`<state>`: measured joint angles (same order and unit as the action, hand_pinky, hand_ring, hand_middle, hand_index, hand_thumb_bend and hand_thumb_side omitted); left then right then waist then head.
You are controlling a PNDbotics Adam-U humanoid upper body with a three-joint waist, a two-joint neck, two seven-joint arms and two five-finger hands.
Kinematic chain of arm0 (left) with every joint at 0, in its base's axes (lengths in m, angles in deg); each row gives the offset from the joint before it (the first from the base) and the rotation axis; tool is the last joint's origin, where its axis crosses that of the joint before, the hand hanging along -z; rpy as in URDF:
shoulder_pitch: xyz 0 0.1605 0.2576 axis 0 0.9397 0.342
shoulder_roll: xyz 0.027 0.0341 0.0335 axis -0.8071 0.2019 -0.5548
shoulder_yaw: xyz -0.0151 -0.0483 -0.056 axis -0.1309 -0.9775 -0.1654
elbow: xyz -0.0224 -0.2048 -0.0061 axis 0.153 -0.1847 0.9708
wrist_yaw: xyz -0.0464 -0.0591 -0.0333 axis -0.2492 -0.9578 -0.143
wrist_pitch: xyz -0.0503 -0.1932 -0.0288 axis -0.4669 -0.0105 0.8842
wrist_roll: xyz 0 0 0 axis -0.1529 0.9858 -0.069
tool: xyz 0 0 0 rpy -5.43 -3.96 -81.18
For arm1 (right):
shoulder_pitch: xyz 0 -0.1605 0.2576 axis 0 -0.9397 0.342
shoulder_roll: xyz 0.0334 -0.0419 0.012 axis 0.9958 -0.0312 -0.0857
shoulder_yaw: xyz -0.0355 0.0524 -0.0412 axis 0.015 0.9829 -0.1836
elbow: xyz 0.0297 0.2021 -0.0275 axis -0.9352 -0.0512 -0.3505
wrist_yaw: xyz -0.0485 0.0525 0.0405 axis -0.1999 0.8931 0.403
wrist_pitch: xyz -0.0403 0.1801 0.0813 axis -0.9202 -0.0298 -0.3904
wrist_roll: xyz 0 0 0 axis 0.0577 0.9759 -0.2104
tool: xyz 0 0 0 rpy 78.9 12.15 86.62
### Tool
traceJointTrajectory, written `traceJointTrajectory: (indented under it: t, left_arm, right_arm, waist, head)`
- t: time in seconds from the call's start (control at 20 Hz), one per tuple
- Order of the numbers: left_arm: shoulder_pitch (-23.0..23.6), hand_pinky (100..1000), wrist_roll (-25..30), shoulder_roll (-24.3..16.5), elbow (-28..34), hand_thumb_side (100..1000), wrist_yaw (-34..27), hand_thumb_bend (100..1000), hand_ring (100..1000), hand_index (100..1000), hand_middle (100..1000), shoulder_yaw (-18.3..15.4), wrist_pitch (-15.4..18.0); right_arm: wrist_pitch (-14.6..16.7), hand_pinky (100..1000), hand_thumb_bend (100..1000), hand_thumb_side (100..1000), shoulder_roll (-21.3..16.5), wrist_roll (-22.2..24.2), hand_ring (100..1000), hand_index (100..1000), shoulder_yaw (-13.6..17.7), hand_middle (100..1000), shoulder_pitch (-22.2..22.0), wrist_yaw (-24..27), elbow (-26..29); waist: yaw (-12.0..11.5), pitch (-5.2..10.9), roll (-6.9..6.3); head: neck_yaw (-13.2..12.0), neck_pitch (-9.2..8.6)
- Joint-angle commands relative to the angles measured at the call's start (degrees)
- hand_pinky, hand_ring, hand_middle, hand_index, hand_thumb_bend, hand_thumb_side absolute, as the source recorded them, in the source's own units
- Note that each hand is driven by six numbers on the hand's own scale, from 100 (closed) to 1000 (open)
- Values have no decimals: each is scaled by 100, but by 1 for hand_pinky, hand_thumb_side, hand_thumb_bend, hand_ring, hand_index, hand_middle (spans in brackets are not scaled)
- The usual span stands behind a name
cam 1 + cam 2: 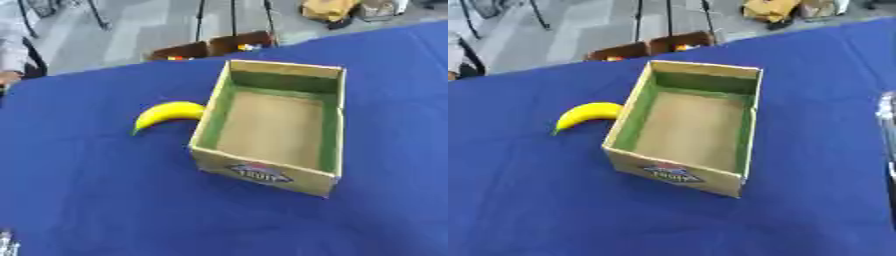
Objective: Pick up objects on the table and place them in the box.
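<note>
Beside the box's (273, 125) left wall lies the banana (166, 114) on the blue worktop (105, 200) — best grasped mid-curve, then lifted over the rim; both hands barely show at the views' edges — whether open or closed, I cannot tell.

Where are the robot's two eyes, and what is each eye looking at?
Left eye view: in the robot's head, looking down at the blue table, the open cardboard box and the banana; a silvery bit of the left hand shows at the bottom left corner.
Right eye view: beside it in the head, facing the same way; a silvery bit of the right hand shows at the right edge.
Both share the table, the box with nothing in it, and the banana touching its left wall.
</note>
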<state>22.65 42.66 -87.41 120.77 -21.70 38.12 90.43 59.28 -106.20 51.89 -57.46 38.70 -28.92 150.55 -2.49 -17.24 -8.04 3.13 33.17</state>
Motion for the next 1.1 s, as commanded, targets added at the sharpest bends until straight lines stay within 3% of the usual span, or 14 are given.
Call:
traceJointTrajectory:
  t: [0.05,0.4,0.9,1.1]
  left_arm:
    - [-4,700,2,-60,82,1000,-11,100,788,957,804,-54,-7]
    - [-13,703,-76,-123,82,1000,-13,100,789,956,816,-70,-35]
    - [-4,704,-166,-176,82,1000,38,100,787,956,816,-60,-78]
    - [-14,705,-195,-291,82,1000,57,100,788,956,817,-59,-133]
  right_arm:
    - [6,774,100,1000,-87,-4,887,919,13,784,72,48,83]
    - [14,773,100,1000,-91,6,887,920,4,784,74,47,83]
    - [15,775,100,1000,-133,19,887,920,-10,782,83,55,83]
    - [22,774,100,1000,-128,29,887,920,-20,782,90,59,83]
  waist:
    - [-7,91,33]
    - [-11,103,18]
    - [25,52,-44]
    - [31,61,-60]
  head:
    - [-10,-19]
    - [76,333]
    - [120,515]
    - [133,664]
